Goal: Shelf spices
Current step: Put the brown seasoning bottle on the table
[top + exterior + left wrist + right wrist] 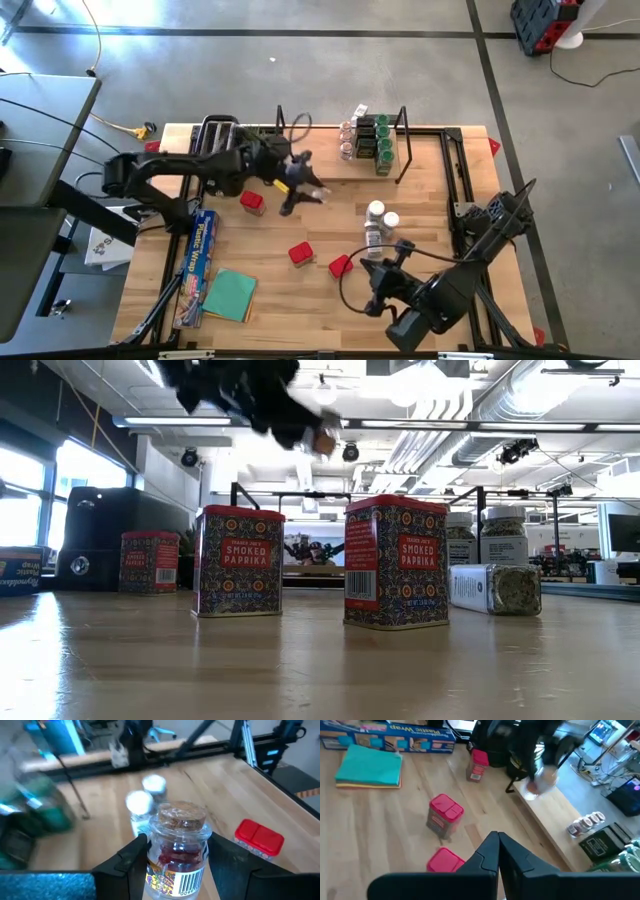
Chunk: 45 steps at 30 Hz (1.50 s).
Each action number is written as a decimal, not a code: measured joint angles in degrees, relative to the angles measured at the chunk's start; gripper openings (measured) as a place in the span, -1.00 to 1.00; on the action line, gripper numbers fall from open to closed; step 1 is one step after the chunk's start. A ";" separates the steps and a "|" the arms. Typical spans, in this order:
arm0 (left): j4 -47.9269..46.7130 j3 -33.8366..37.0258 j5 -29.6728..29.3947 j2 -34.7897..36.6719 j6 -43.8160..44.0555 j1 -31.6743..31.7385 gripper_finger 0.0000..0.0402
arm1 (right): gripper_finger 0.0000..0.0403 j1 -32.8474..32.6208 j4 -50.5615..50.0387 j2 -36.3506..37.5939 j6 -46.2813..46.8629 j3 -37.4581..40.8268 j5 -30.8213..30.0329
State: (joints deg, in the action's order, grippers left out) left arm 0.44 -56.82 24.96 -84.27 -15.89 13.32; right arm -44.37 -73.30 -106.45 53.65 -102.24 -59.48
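Surface: light wooden table [300,300] on a grey concrete floor; beyond it, an open hall with ceiling ducts and strip lights.

Shelf [340,165] at 12 o'clock on the table: wooden board, black wire ends. Standing on its right part: green-lidded jars [384,145], dark jars [364,130], small brownish jars [347,142]. Rest of the board bare.

Toaster [218,135] at 10 o'clock. Blue plastic wrap box [197,265] at 8 o'clock, long axis running 12 to 6. Teal cloth [229,294] at 7 o'clock, beside the box.

Red tins: one [252,202] upright near 9 o'clock of centre; two more [301,254] [340,266] near 6 o'clock, labelled smoked paprika in the low view.

White-lidded jars [377,214] at 3 o'clock of centre; one clear jar [495,588] on its side, long axis level, contents greenish.

Left gripper [300,190] above table centre, just in front of the shelf, fingers [131,857] closed round a cork-topped jar [179,852]. Jar clear, upright in the grip, long axis vertical, cork up, red contents, barcode label; held clear of the table.

Right gripper [498,845] at 5 o'clock, fingers pressed together, holding nothing.
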 joint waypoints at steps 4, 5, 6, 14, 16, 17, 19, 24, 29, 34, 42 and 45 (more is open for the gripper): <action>6.00 2.65 0.02 -3.81 1.79 -2.01 -0.18 | -1.00 1.99 -0.49 0.00 -1.18 0.03 1.15; 7.42 2.99 0.14 -4.34 2.23 -2.31 -0.18 | -1.00 2.60 0.36 0.05 -1.22 0.72 1.24; 8.89 3.39 0.14 -4.77 2.80 -2.48 -0.18 | -1.00 3.32 1.90 0.47 -1.43 2.26 1.69; 18.10 8.62 -0.14 -5.27 5.31 -2.36 -0.19 | -1.00 10.72 46.59 9.68 -15.49 29.96 12.79; 20.24 10.77 -0.19 -5.29 5.76 -2.08 -0.18 | -1.00 13.13 55.98 12.35 -21.49 33.94 14.46; 21.58 11.91 -0.37 -5.31 5.77 -1.89 -0.17 | -1.00 14.38 58.88 13.48 -24.18 35.25 15.04; 24.46 14.00 -1.29 -5.32 6.28 -1.41 -0.16 | -1.00 16.73 61.85 14.95 -28.41 36.70 15.32; 31.96 17.29 -3.25 -7.81 6.68 -0.09 -0.15 | -1.00 21.55 62.61 16.99 -32.11 35.46 15.47; 34.45 16.08 -2.80 -14.97 5.88 1.16 -0.15 | -1.00 24.81 62.45 16.92 -34.25 34.47 19.61; 34.63 13.55 3.35 -20.98 6.27 2.01 -0.15 | -1.00 26.19 62.13 16.92 -33.10 34.45 25.22; 36.06 12.62 4.19 -24.21 6.26 2.06 -0.14 | -1.00 26.37 60.28 16.90 -32.40 34.42 26.60; 35.95 12.59 4.36 -24.73 6.44 2.06 -0.08 | -1.00 26.35 59.32 16.90 -30.80 34.42 26.77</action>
State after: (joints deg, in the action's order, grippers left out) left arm 36.39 -44.23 29.32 -109.00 -9.45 15.38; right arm -18.02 -13.98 -89.56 22.85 -67.81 -32.71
